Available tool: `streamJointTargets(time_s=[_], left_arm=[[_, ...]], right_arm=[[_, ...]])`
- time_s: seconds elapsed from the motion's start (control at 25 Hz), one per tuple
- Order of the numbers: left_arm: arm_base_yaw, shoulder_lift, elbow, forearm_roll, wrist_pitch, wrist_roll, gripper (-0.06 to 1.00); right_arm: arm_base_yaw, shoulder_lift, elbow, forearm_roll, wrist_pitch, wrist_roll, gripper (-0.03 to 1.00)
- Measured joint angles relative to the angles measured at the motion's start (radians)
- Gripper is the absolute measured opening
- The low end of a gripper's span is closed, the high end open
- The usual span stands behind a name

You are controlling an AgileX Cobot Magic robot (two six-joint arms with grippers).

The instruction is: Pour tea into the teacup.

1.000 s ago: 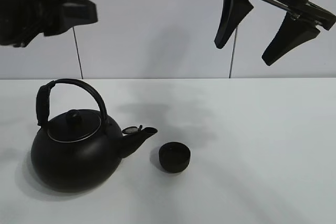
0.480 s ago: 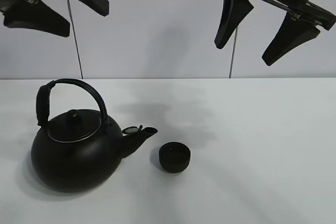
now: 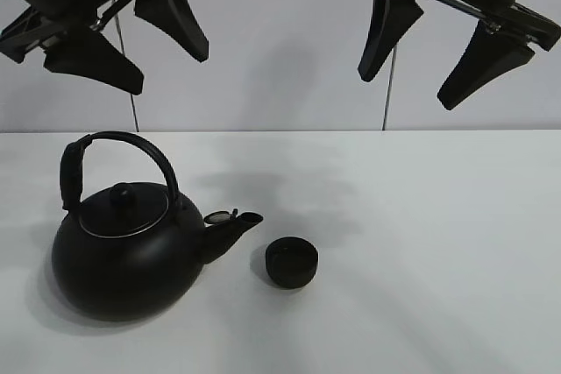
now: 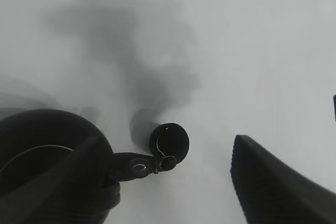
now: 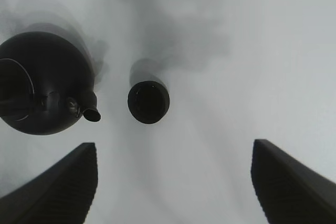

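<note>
Upper corners of the high view crop both arms above each pincer. The left wrist view cuts off most of the kettle (image 4: 47, 161), blurred behind a near finger. The teacup (image 3: 291, 262) interior stays too dark to read.

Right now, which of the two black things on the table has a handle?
The big round kettle on the left has an arched handle over its lid. The small teacup standing just past its spout has no handle at all.
</note>
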Motion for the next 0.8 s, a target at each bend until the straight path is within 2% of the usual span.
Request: streamJointTargets(time_s=[0.8], left_arm=[[0.000, 0.003, -0.004, 0.006, 0.008, -0.006, 0.50]], right_arm=[[0.000, 0.000, 0.000, 0.000, -0.002, 0.000, 0.56]])
